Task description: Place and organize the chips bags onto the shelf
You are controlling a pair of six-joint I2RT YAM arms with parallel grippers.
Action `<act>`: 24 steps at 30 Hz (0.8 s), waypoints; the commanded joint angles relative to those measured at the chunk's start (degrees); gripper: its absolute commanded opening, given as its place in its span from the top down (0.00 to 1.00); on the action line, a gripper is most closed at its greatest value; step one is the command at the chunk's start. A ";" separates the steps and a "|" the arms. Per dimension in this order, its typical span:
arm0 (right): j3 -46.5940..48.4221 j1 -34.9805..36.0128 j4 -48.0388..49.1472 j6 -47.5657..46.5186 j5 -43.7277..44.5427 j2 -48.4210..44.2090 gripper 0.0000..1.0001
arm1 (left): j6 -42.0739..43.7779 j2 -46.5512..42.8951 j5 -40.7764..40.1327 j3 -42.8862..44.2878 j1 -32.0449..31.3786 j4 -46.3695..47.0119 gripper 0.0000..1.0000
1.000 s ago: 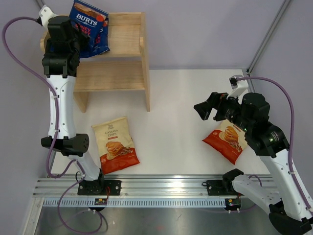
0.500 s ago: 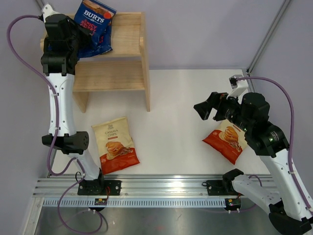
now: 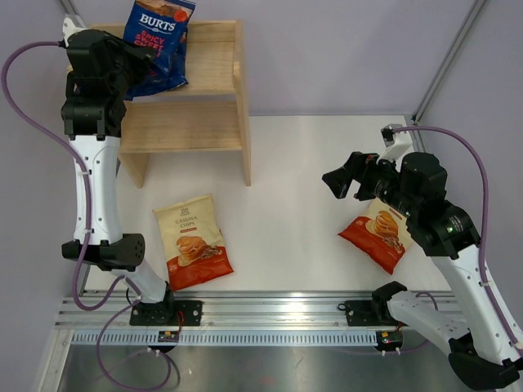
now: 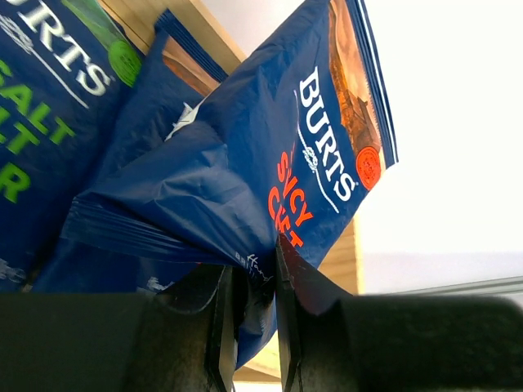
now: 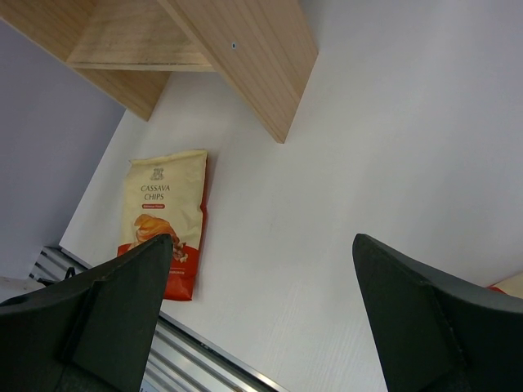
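Shelf [image 3: 204,126] stood far left on the tabletop [image 3: 310,163]. At its top tier the red-lettered Burts bag [image 4: 270,163] hung tilted, pinched by the closed left claw [image 4: 255,261]. Released so, it might topple onto the green-lettered bag [image 4: 33,122] beside it. The right claw [image 3: 339,184] gaped, empty.

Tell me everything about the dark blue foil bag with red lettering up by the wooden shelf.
The dark blue foil bag reads BURTS in white, with red-orange lettering below and a chip picture near its top edge. Its foil looks crinkled and puffy. The left gripper pinches its lower edge, holding it tilted over the top tier of the light wooden shelf. A green-lettered dark blue bag sits close beside it; contact is unclear.
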 commanded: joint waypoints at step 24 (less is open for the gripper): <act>2.17 0.36 -2.08 -1.35 -0.14 -4.84 0.01 | -15.17 1.37 -24.56 1.70 -17.50 -5.48 0.93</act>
